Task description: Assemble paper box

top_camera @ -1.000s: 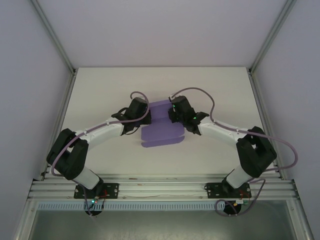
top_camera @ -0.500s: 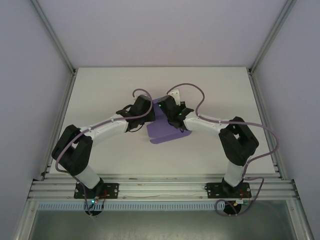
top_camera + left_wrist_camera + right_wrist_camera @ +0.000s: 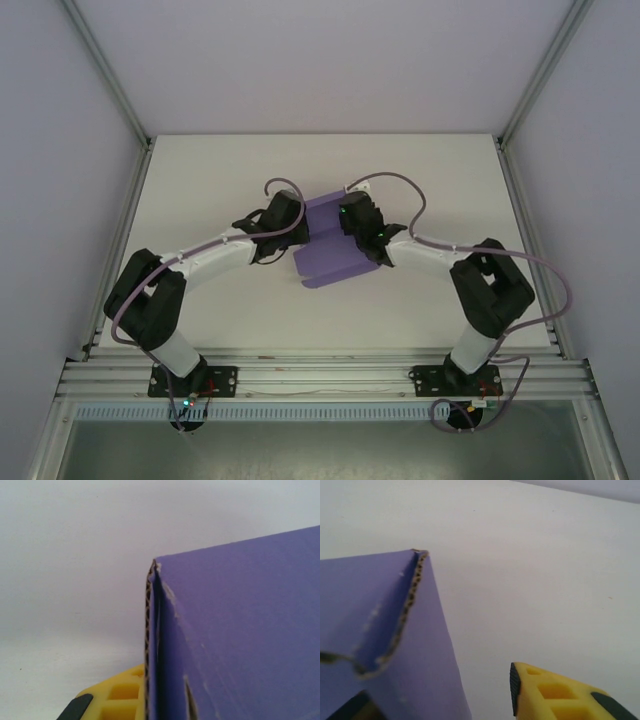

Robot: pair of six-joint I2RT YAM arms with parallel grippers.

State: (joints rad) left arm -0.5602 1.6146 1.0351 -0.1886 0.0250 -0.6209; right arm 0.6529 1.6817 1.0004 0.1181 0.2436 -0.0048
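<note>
Paper box (image 3: 328, 250) assembly, caught mid-fold: the left gripper (image 3: 295, 238) stays clenched on the left edge of the purple card, whose corrugated cut edge runs down against a yellow finger (image 3: 117, 697) in the left wrist view. The right gripper (image 3: 350, 222), pinched shut a moment ago and swung in over the sheet, has let go and drawn back toward the right. In its own wrist view one yellow pad (image 3: 560, 695) stands clear of the card with bare surface between them, while its partner is mostly hidden behind a raised flap. A second ago the paper box was already partly folded. It now sits between the two wrists at the middle of the white table (image 3: 220, 170), turned a little and creased, with at least one panel tilted up off the surface. That suggests a fold has just been pressed and released, and the card seems to keep part of the bend. It is not yet a closed box, though: flaps remain to be turned in, and the freed panel may spring back unless the right gripper takes hold again.
</note>
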